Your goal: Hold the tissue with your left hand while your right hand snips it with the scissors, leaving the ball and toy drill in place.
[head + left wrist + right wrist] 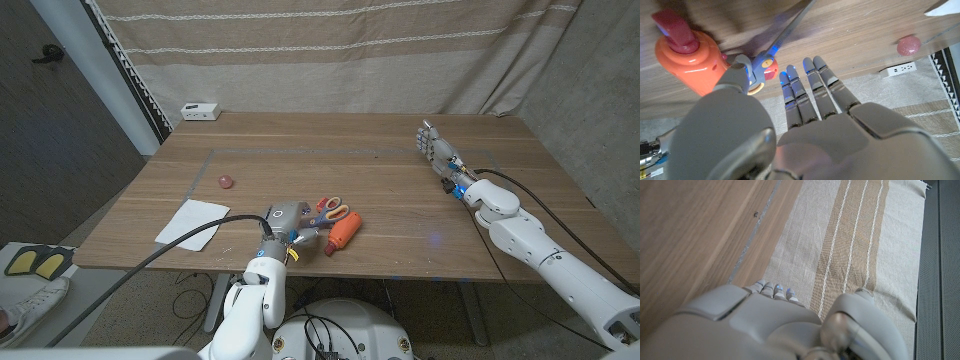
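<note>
Nothing grasped yet; left hand (285,222) by scissors (333,211) and drill (343,232), fingers (812,90) straight, empty; tissue (192,221) untouched; right hand (436,148) far off, fingers extended, empty; next, left to scissors, right stays still.

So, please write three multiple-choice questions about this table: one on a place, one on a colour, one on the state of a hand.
1. Where does the tissue lie?
A. near the table's front left corner
B. under the toy drill
C. by the far right edge

2. What colour is the ball?
A. green
B. pink
C. black

3. How is the right hand?
A. holding the scissors
B. pressing the tissue
C. open, holding nothing

Answers:
1. A: the head view shows the white sheet at the near left, apart from the toy drill.
2. B: it is a small pink ball.
3. C: its fingers are straight and the scissors lie by the left hand.
</note>
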